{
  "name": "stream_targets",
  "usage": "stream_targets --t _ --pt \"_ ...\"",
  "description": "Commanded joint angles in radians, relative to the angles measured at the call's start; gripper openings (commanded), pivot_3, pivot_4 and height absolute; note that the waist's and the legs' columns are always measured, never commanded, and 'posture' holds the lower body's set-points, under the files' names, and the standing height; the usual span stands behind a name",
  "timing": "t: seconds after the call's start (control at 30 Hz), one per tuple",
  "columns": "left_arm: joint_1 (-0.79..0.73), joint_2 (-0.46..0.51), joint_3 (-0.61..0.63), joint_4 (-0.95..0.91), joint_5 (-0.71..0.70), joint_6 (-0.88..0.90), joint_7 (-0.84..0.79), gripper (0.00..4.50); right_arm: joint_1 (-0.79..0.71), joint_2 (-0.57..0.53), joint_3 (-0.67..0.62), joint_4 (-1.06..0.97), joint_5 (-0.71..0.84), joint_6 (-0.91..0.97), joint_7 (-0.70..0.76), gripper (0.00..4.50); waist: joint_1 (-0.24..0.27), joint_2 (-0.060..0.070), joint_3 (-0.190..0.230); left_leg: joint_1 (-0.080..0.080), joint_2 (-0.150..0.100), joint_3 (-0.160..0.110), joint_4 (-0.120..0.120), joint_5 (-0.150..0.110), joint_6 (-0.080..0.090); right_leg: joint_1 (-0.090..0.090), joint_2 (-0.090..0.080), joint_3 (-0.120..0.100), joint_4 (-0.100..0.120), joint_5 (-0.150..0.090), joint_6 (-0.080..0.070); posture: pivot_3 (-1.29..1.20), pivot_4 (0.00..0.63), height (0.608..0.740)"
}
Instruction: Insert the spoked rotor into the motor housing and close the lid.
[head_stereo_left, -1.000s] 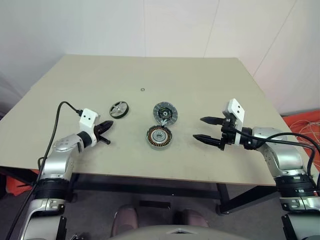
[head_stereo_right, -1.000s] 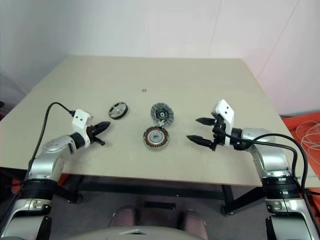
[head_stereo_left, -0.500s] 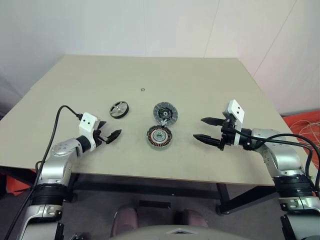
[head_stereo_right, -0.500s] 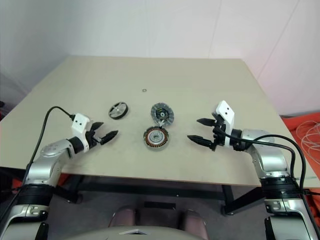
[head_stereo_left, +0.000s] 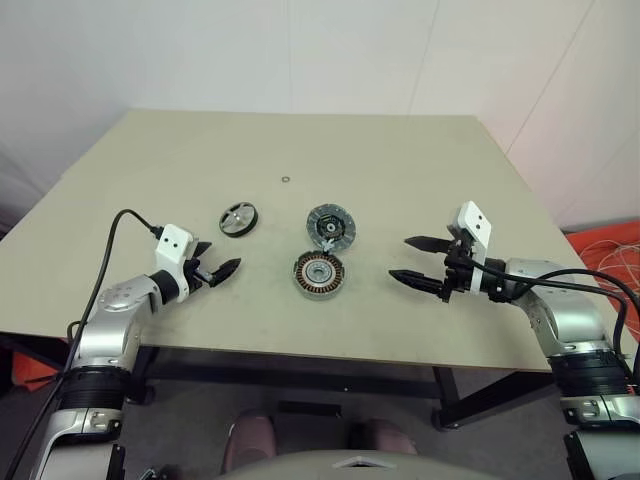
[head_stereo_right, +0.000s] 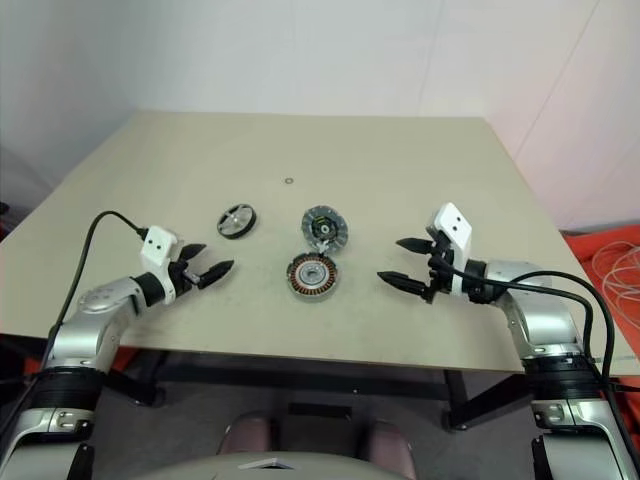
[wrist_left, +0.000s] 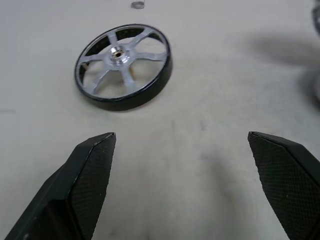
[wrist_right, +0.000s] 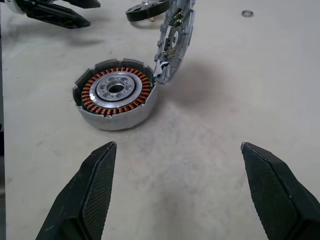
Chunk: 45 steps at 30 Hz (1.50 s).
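Note:
The spoked rotor (head_stereo_left: 238, 218), silver with a black rim, lies flat on the table just beyond my left gripper (head_stereo_left: 220, 257). That gripper is open and empty, its fingers aimed toward the rotor (wrist_left: 123, 65). The motor housing (head_stereo_left: 320, 274) with its copper coils sits at the table's middle. The lid (wrist_right: 175, 37) stands tilted up at the far rim of the housing (wrist_right: 116, 93). My right gripper (head_stereo_left: 400, 258) is open and empty to the right of the housing, pointing at it.
A tiny thin silver ring (head_stereo_left: 286, 180) lies farther back on the beige table (head_stereo_left: 180, 160). The table's front edge runs just below both arms. An orange sheet with thin pale cables (head_stereo_left: 610, 250) on it lies on the floor at the right.
My left gripper went from shut to open in place. The right gripper and the parts on the table have not moved.

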Motion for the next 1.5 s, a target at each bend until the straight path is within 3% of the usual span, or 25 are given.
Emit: stream_targets --t 0.03,0.23,0.87,1.03,1.33,1.5 --pt "0.004 0.043 -0.004 -0.084 0.018 -0.035 -0.021 4.48 0.007 -0.010 -0.052 0.012 0.015 -0.020 -0.022 4.50 0.000 0.000 0.000 0.000 0.000 0.000 0.000 0.000 0.000 0.000 0.000 0.000 0.000 0.000 0.000 0.00 0.000 0.740" --pt "-0.088 0.021 0.045 -0.059 -0.025 -0.016 0.027 4.48 0.006 -0.001 -0.065 0.030 0.022 -0.025 -0.046 4.50 0.000 0.000 0.000 0.001 0.000 0.000 0.000 0.000 0.000 0.001 0.000 0.000 0.000 0.000 0.000 0.00 0.000 0.740" --pt "-0.298 0.024 -0.041 0.096 0.029 0.102 0.031 4.48 0.035 0.016 -0.069 -0.002 0.033 -0.033 -0.080 4.50 -0.002 0.000 0.000 0.000 0.000 0.000 0.000 0.000 0.000 0.000 0.000 -0.001 0.000 0.000 0.000 0.00 0.000 0.740" --pt "-0.239 0.016 -0.027 0.033 -0.013 0.093 -0.012 4.48 0.062 0.010 -0.085 -0.027 0.041 -0.032 -0.092 4.50 -0.002 0.000 0.000 -0.001 0.000 0.000 -0.001 0.000 0.000 0.000 0.000 -0.001 0.000 0.001 -0.002 0.00 0.000 0.740" --pt "-0.085 0.016 0.012 -0.029 -0.008 -0.101 -0.016 4.48 0.062 0.002 -0.084 -0.024 0.038 -0.026 -0.088 4.50 -0.001 0.000 0.000 0.000 0.000 0.000 0.000 0.000 0.000 0.000 0.000 -0.001 -0.001 0.000 0.000 0.00 0.000 0.740" --pt "0.020 0.039 0.051 -0.125 -0.091 -0.052 -0.077 4.48 0.055 -0.001 -0.077 -0.015 0.033 -0.025 -0.081 4.50 -0.002 0.000 0.000 0.000 0.000 0.000 -0.001 0.000 0.000 0.000 0.000 -0.001 -0.001 0.000 0.000 0.00 0.000 0.740"
